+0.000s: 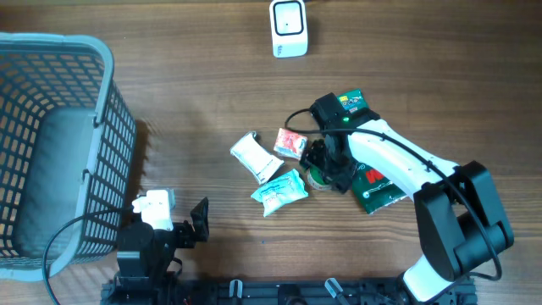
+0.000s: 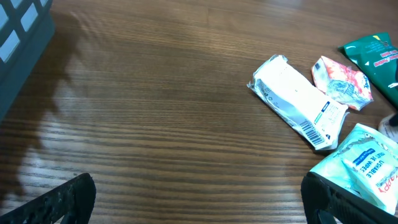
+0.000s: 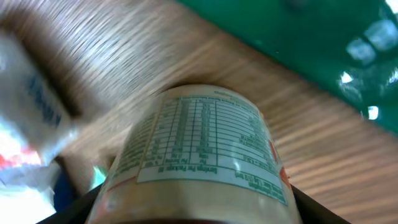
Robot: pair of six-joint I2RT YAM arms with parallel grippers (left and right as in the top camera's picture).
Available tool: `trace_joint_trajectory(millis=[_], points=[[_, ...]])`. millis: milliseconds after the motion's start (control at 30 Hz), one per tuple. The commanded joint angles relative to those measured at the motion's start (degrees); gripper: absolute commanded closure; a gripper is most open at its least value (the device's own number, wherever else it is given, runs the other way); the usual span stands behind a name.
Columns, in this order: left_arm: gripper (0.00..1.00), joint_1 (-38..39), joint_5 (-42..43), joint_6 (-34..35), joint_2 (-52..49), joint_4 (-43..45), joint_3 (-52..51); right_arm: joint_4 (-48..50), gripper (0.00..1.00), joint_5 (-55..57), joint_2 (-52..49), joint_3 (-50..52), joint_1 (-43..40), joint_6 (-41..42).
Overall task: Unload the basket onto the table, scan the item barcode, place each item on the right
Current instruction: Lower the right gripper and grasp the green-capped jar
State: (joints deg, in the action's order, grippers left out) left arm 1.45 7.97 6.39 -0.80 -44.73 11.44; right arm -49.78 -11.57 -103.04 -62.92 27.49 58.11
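Right jaws: astride labelled can (image 3: 199, 149) on bench (image 1: 195, 85); cannot tell if clenched.
Left jaws: released, empty, near edge, right of basket (image 1: 118, 135).

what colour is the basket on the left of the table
Grey-blue basket with an open lattice wall; it shows best in the overhead view.

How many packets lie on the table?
4: white packet, red packet beside it, wipes packet nearer the robot, long green packet under the right arm. More may be hidden.
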Motion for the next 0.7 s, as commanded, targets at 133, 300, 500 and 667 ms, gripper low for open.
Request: trace_joint_trajectory(millis=[133, 300, 500, 667], points=[[0.00, 0.15, -0.11, 0.50, 0.42, 0.07, -0.26, -7.78, 0.20, 1.99, -0.61, -3.61, 0.24, -33.09], [0.00, 0.15, -0.11, 0.50, 0.42, 0.09, -0.26, -11.43, 0.01, 2.12, -0.57, -4.83, 0.24, -31.54], [0.00, 0.15, -0.11, 0.50, 0.42, 0.09, -0.26, -13.77, 0.00, 4.17, -0.61, -6.78, 0.24, -9.29], [0.00, 0.15, -0.11, 0.50, 0.42, 0.09, -0.26, -7.26, 0.00, 5.27, -0.63, -5.29, 0.24, -0.85]])
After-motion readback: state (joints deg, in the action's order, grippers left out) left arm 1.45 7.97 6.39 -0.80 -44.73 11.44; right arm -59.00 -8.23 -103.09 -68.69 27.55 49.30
